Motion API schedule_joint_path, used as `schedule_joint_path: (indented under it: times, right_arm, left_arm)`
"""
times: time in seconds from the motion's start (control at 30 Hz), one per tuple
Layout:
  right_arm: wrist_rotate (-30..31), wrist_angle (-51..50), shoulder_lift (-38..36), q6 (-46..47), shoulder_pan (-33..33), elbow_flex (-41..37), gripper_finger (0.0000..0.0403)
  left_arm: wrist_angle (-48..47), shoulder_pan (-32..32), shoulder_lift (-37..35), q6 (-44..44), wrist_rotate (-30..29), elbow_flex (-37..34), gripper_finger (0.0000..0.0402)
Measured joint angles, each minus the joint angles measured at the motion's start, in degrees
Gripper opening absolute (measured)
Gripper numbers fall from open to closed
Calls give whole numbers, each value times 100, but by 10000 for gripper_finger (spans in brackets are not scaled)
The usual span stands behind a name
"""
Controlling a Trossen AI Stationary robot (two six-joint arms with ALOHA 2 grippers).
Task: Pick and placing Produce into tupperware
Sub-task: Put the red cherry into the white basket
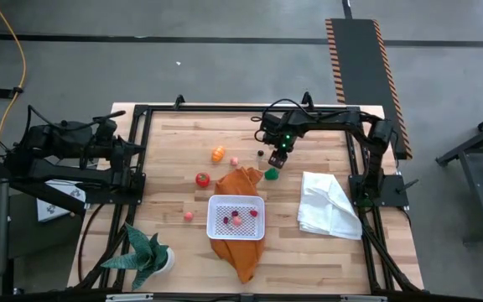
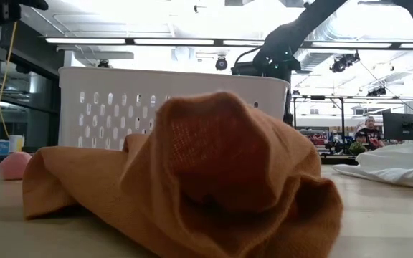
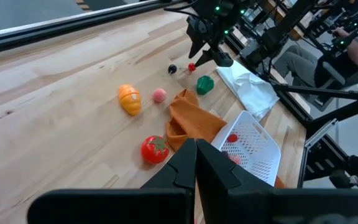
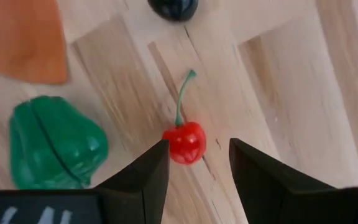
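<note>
Produce is scattered on your table (image 1: 183, 151): the right gripper (image 4: 197, 163) hangs open directly over a red cherry (image 4: 184, 142), which sits on the wood between the two fingertips with its green stem pointing away from the gripper, not yet pinched. Just beside that gripper you have a green pepper (image 4: 56, 149), and a dark round piece (image 4: 173, 7) lies a bit beyond the cherry stem. An orange cloth (image 1: 240, 180) starts just past the pepper, and the white container (image 1: 236, 216) sits on it, nearer the front edge than the gripper, already holding a few red and pink pieces (image 1: 240, 219). Further out from the gripper toward the left arm: a small pink piece (image 1: 234, 161), an orange fruit (image 1: 217, 153), a tomato (image 1: 201, 179), and another pink piece (image 1: 189, 216) just beside the container. On the other side of the right gripper lies a white cloth (image 1: 329, 205). Left gripper (image 3: 196, 163) is parked above the table's left edge, fingers closed on nothing.
</note>
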Motion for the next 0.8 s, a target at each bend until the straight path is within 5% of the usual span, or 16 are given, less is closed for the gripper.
schedule_joint_path:
  times: [0.8]
  right_arm:
    - [47,13,224,-85,-69,-2,158]
  left_arm:
    - [-13,2,2,5,0,0,1]
